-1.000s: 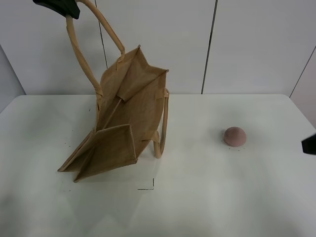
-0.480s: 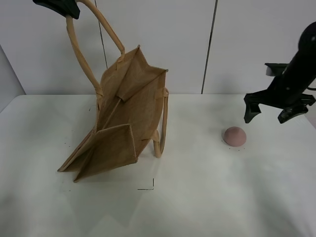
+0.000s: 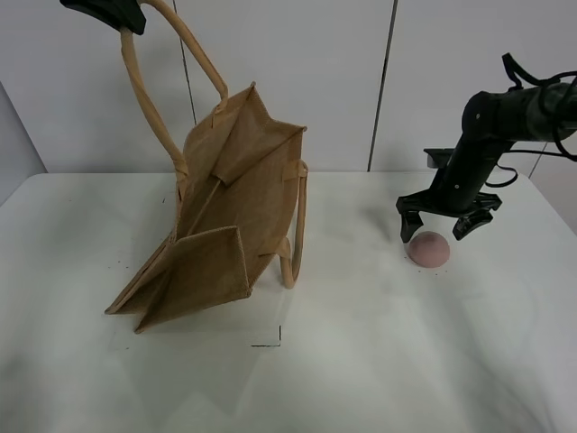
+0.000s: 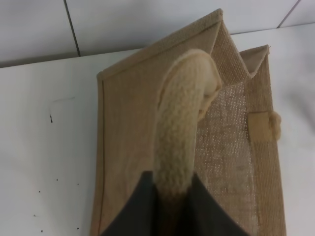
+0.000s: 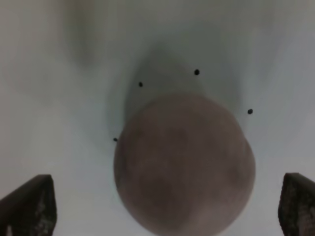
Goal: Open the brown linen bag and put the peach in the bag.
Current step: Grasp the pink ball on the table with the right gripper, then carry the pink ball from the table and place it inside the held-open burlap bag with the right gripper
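The brown linen bag leans on the white table at the left, held up by one beige loop handle. My left gripper is shut on that handle at the top left; in the left wrist view its dark jaws pinch the handle above the bag's open mouth. The peach lies on the table at the right. My right gripper is open just above it, one finger to each side. In the right wrist view the peach fills the middle between the fingertips.
The bag's second handle hangs down its right side. A small black corner mark is on the table in front of the bag. White wall panels stand behind the table.
My right arm has come in from the right edge and lowered its open gripper over the peach. The left gripper, the bag and the peach have not moved.
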Controlling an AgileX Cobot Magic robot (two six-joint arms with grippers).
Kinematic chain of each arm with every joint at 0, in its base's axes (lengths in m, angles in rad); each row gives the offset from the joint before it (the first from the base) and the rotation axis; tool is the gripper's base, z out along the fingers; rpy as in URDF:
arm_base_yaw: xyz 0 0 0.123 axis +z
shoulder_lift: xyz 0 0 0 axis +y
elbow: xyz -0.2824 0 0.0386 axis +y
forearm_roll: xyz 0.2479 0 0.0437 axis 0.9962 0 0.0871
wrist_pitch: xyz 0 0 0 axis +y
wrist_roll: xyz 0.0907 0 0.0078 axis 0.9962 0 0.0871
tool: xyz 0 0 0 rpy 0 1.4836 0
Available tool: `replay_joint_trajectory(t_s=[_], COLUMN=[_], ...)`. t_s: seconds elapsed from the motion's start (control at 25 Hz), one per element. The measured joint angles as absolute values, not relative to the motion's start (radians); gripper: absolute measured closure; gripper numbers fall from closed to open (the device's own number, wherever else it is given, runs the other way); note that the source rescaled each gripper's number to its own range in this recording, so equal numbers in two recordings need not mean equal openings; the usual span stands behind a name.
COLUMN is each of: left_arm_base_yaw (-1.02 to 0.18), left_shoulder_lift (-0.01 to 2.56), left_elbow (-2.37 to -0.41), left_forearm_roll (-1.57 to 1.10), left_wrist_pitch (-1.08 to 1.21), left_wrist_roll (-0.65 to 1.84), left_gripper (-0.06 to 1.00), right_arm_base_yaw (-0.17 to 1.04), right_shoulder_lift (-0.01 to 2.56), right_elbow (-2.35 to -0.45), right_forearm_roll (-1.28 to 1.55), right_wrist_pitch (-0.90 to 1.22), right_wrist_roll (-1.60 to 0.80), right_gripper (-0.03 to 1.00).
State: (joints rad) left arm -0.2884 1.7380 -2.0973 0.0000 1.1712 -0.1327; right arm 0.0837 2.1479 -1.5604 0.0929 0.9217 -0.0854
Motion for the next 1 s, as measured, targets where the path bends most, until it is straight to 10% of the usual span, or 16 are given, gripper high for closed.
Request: replay_joint_trajectory(t_s=[0.36,0.52,0.68,1.0], left_arm_base_yaw=[-0.288,-0.288,-0.288,-0.288], left_shoulder_lift=[1.738,1.738,1.738,1.738], left_elbow=[-2.097,-2.097,-2.097,-2.097], left_forearm_roll=[0.0,0.0,0.0,0.0], left_wrist_pitch=[1.171,1.171,1.171,1.171], left_wrist_roll=[-0.133,-0.133,-0.133,-0.133], left_gripper=[0.94,0.94,0.94,0.94], right_arm_base_yaw=[0.084,0.084,0.084,0.084], right_shoulder_lift=[2.214,2.215,2.209,2.063], right_elbow=[-1.56,-1.56,-1.564,-1.647], right_forearm_roll=[0.065,0.063,0.066,0.103], right_wrist_pitch=[0.892,0.889,0.889,0.96], right_wrist_roll=[-0.048,-0.024,-0.017,-0.045], right_gripper=[0.0,0.34,0.92,0.97])
